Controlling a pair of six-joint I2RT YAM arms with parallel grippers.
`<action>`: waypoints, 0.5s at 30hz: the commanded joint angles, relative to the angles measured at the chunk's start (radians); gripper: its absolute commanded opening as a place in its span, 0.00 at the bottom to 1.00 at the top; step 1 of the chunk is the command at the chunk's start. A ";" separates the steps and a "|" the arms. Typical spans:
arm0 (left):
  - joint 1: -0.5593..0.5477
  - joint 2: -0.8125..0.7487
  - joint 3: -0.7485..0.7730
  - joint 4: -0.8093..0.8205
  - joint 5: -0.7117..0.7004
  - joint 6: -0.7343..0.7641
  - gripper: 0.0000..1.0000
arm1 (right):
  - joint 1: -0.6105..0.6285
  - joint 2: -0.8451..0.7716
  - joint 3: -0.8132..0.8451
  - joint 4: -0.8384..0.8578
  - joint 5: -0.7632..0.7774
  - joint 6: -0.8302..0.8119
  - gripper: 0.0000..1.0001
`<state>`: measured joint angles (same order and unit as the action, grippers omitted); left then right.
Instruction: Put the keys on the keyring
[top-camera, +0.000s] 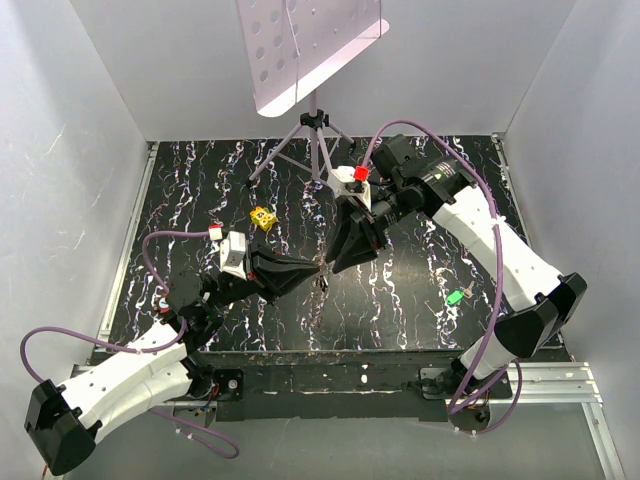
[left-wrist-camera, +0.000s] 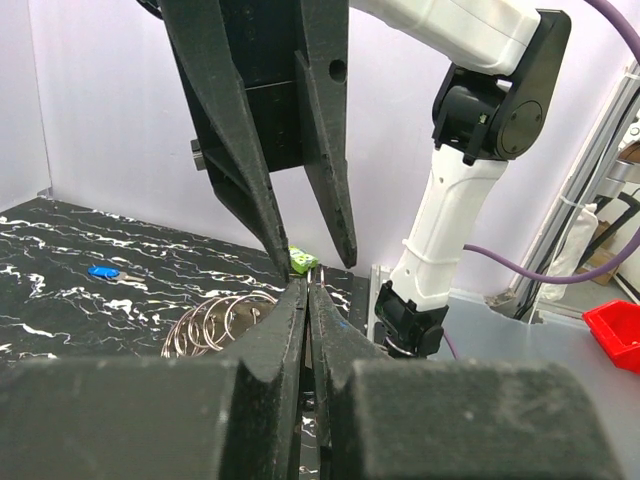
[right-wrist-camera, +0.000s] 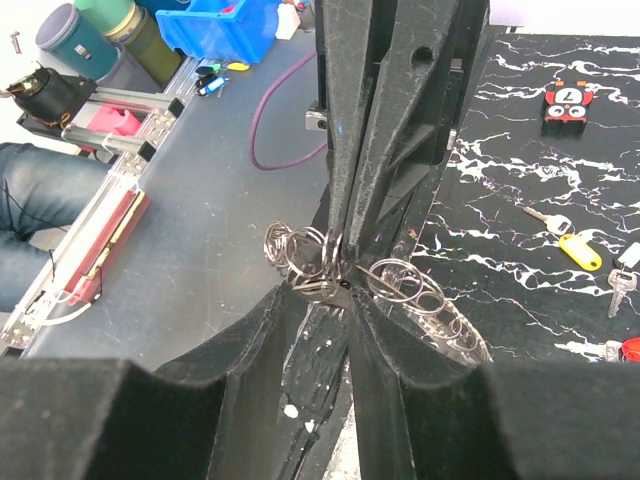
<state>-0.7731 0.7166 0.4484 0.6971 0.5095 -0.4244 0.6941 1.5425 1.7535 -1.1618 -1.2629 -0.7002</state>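
Note:
The keyring (right-wrist-camera: 432, 300), a wide loop strung with several small silver split rings, hangs between my two grippers above the middle of the mat; it also shows in the left wrist view (left-wrist-camera: 215, 318). My left gripper (top-camera: 315, 268) is shut on its wire, which shows between the fingertips (left-wrist-camera: 311, 280). My right gripper (top-camera: 335, 264) meets it tip to tip and is still part open around a flat silver key piece (right-wrist-camera: 332, 291) with a hole, right against the rings. A green key (top-camera: 455, 297) lies on the mat at the right. A yellow key (right-wrist-camera: 575, 250) and silver keys (right-wrist-camera: 545, 215) lie on the mat.
A yellow spotted block (top-camera: 263, 217) sits at the mid-left of the black marbled mat (top-camera: 420, 300). A tripod stand (top-camera: 316, 135) with a perforated plate stands at the back centre. A blue key (left-wrist-camera: 100, 270) lies on the mat. White walls enclose three sides.

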 joint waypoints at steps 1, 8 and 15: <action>0.006 -0.005 0.007 0.047 -0.003 -0.005 0.00 | 0.004 0.025 0.031 0.004 -0.003 0.001 0.38; 0.006 -0.006 0.001 0.048 -0.017 -0.002 0.00 | 0.022 0.036 0.021 0.030 0.002 0.030 0.37; 0.006 -0.016 0.003 0.021 -0.038 0.010 0.00 | 0.036 0.030 0.003 0.057 0.008 0.060 0.33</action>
<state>-0.7723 0.7174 0.4484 0.7036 0.5034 -0.4271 0.7227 1.5784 1.7561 -1.1419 -1.2507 -0.6651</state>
